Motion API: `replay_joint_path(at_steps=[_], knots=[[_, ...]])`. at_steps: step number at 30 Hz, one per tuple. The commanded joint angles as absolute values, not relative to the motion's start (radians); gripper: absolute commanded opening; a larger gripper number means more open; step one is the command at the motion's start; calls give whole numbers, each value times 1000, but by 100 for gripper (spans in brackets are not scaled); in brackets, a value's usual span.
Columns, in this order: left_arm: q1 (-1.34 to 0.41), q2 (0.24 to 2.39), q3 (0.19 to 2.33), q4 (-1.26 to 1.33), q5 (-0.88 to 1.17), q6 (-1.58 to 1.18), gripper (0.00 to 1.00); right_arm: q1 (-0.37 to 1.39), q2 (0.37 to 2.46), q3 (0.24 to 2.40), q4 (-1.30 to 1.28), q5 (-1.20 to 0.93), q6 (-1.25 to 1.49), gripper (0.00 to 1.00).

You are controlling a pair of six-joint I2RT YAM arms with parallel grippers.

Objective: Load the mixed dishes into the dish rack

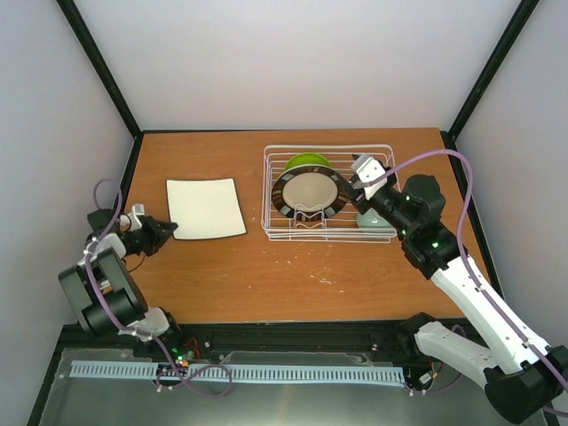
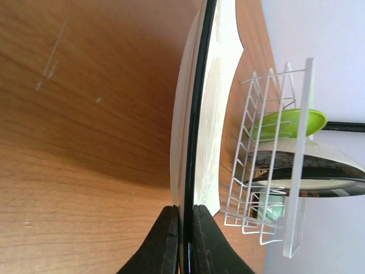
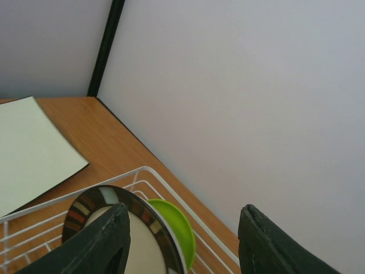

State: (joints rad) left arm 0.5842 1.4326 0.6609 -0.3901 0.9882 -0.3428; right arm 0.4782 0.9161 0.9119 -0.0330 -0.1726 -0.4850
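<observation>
The left gripper (image 2: 182,228) pinched the near-left edge of the white square plate (image 1: 206,209), which was held up off the table (image 1: 266,275) well left of the dish rack (image 1: 266,191), while the farther right gripper (image 3: 185,208) hovered over the rack with its jaws apart.

Shows only part of the mint-green bowl (image 1: 374,227) under the right arm (image 1: 417,213). Hides half the lime-green plate (image 1: 306,161) behind the cream plate (image 1: 309,197). Cuts the white square plate (image 2: 219,85) at the left wrist view's top edge.
</observation>
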Motion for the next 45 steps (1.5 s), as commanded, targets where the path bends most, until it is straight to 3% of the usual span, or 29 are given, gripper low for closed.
replay_joint_path(at_steps=[1, 11, 16, 27, 45], knots=[[587, 1303, 705, -298, 1199, -398, 1, 479, 939, 938, 6, -252, -417, 52], [587, 1133, 802, -309, 1290, -454, 0, 478, 1097, 1053, -105, -562, -263, 57], [586, 985, 862, -302, 1300, -506, 1, 478, 1255, 1190, -213, -819, -145, 46], [532, 767, 902, -312, 1311, -578, 1, 479, 1483, 1365, -311, -1107, -82, 48], [509, 647, 841, -304, 1347, -581, 1, 480, 1670, 1505, -266, -1188, 12, 50]])
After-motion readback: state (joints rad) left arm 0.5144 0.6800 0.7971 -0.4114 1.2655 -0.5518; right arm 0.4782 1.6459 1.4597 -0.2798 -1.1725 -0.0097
